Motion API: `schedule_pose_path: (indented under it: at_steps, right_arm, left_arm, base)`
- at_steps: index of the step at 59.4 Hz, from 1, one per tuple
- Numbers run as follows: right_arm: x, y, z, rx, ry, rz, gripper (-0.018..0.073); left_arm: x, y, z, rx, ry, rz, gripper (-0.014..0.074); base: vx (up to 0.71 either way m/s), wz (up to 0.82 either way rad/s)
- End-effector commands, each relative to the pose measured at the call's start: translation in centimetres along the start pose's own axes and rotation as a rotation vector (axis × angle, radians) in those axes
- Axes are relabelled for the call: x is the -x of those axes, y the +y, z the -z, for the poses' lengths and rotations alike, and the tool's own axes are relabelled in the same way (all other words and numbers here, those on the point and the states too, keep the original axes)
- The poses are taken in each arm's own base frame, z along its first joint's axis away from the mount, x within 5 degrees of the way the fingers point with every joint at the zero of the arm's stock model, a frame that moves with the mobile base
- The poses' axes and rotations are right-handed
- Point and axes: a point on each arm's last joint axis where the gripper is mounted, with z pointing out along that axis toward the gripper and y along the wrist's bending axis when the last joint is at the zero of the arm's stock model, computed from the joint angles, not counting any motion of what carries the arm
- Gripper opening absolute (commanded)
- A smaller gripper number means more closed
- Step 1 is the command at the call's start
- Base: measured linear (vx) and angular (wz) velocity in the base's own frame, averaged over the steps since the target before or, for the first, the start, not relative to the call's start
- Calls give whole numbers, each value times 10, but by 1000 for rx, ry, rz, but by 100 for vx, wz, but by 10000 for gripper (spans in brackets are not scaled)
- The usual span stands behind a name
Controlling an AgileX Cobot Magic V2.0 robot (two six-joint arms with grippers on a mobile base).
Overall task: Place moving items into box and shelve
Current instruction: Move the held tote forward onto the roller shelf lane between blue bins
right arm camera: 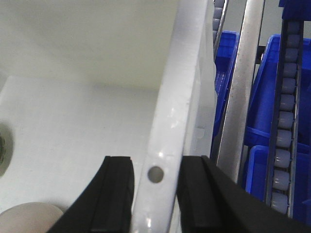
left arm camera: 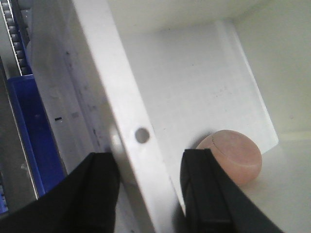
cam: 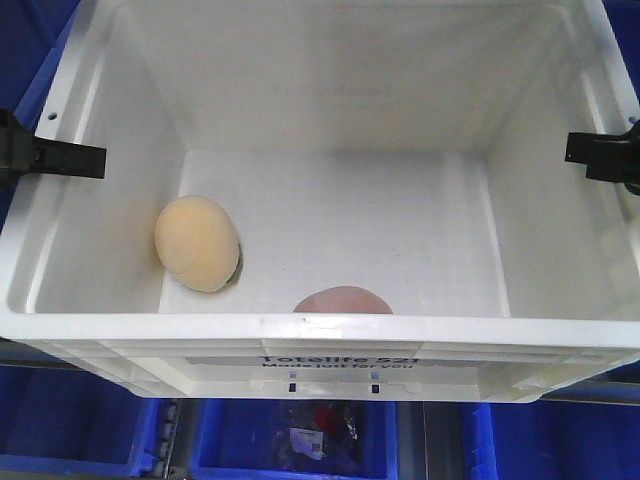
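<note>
- Nearest, under the crate, blue bins (cam: pixel 290 440) sit in a row; one holds a small packaged item.
- The white crate (cam: pixel 330 335) shows its printed front wall, with 2 egg-like lumps inside on its floor.
- The pinkish-brown lump (cam: pixel 343 300) lies against the front wall; the pale yellow lump (cam: pixel 197 243) rests by the left wall.
- The left gripper (cam: pixel 60 158) pinches the left rim, 1 finger (left arm camera: pixel 206 194) inside, 1 outside.
- The right gripper (cam: pixel 600 155) clamps the right rim (right arm camera: pixel 167 145) likewise, fingers narrow around it.
- Roller rails (right arm camera: pixel 286 107) stand beyond the right wall.

Glossy white plastic box (cam: pixel 320 335); smooth matt egg-like lumps (cam: pixel 197 243).
</note>
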Motion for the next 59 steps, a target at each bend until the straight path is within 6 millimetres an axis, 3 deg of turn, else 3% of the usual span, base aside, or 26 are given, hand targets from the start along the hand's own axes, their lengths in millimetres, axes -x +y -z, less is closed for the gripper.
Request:
schedule_pose_path:
  at_steps: [1,39,50,59]
  right_arm:
    - [23,9,18,59,-208,-26,-6]
    - [23,8,15,58,-199,-27,-6]
    - [21,5,-5,53,-109,-36,-6]
    - [22,1,-26,43,-62,-48,-6]
  left_arm:
    - [18,-20,17,-90,-183,-9,-6]
    - [19,-20,17,-83,-198,-8,-6]
    - [22,-15,12,-67,-207,-10,-6]
    - [28,-2,-6,-52,-176,13,-6]
  base:
    - [0,0]
    - [0,0]
    - [0,0]
    - [0,0]
